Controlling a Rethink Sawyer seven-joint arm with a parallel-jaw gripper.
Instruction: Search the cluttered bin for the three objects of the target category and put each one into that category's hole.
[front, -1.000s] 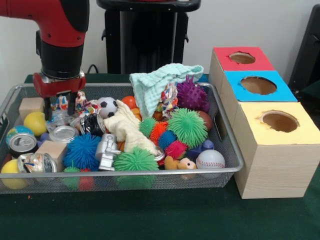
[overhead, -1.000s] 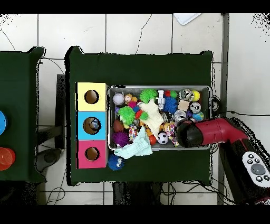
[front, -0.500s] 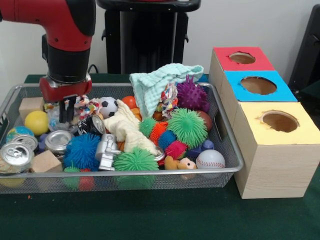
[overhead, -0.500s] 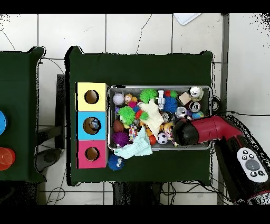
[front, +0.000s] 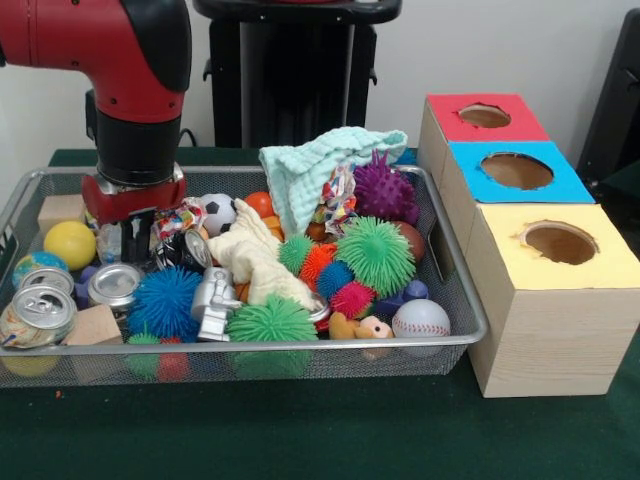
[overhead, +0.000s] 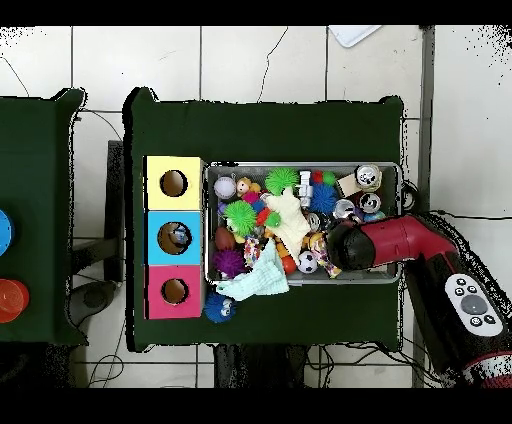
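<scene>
The wire bin (front: 455, 290) is crammed with toys. My gripper (front: 126, 238) is down inside its left part, among a crinkly wrapper, a soccer ball (front: 214, 212) and a silver can (front: 114, 283). Two more cans (front: 38, 309) lie at the front left, beside a yellow ball (front: 70, 243) and a wooden block (front: 94, 322). Spiky balls in blue (front: 165, 298), green (front: 375, 255) and purple (front: 384, 188) fill the middle. In the overhead view the red arm (overhead: 385, 242) hides the gripper. The red (front: 485, 117), blue (front: 515, 170) and yellow (front: 560, 243) hole boxes stand to the right.
A teal cloth (front: 320, 165) and a cream cloth (front: 250, 255) drape over toys mid-bin. A silver robot figure (front: 212, 303) and a baseball (front: 420, 318) lie near the front rim. A blue fuzzy toy (overhead: 220, 305) sits on the table outside the bin (overhead: 300, 165).
The gripper has slid a little rightward and sunk deeper into the bin. A can and the block at the front left have been pushed into new spots.
</scene>
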